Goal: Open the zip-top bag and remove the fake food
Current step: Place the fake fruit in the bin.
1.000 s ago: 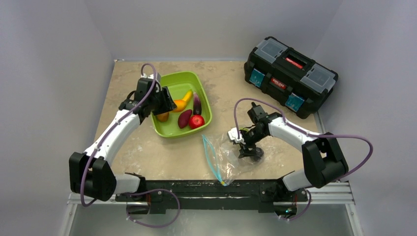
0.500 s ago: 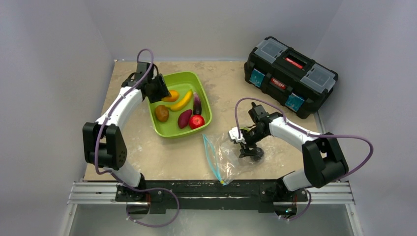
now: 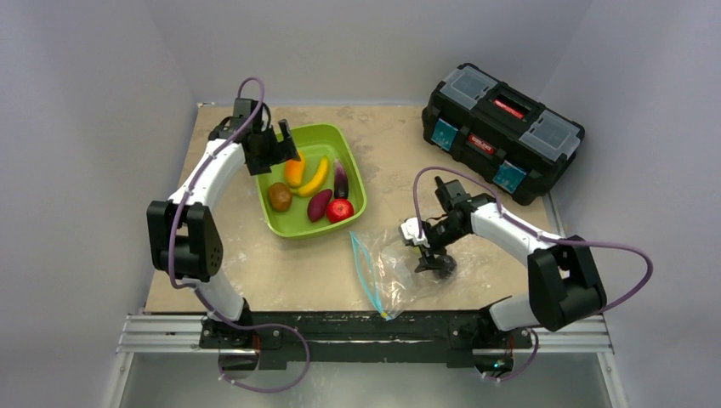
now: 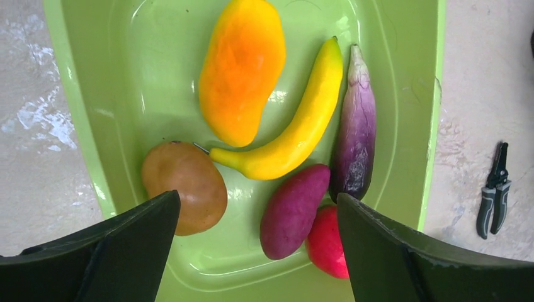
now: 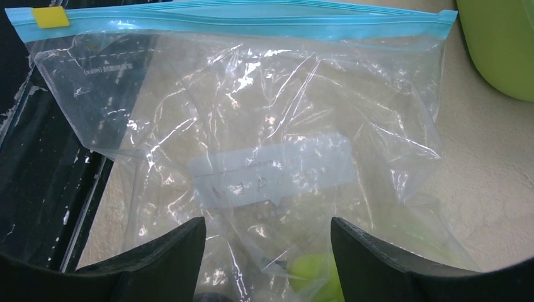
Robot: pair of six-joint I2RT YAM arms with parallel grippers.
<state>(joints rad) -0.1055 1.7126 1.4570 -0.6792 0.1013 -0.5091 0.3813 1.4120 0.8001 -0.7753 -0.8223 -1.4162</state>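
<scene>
Tan table [image 3: 255,272] is backed far right by a black toolbox [image 3: 502,132]; pliers [image 4: 494,189] are spotted beside the tray [image 4: 157,75]. Food [image 4: 242,69] is piled in it, under the spread left gripper [image 4: 255,207]. Bag [image 5: 264,126], green piece [image 5: 315,280] inside, is straddled by the partly open right gripper [image 5: 266,226].

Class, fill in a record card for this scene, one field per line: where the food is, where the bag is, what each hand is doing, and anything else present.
Tray contents: orange piece, banana, eggplant, kiwi, plum, apple, all in the green tray
Bag: zip-top bag on the table, nearer and right of the tray, a green piece inside
Left hand: open, above the tray, holding nothing
Right hand: open, over the bag
Other: toolbox far right; pliers beside the tray
</scene>
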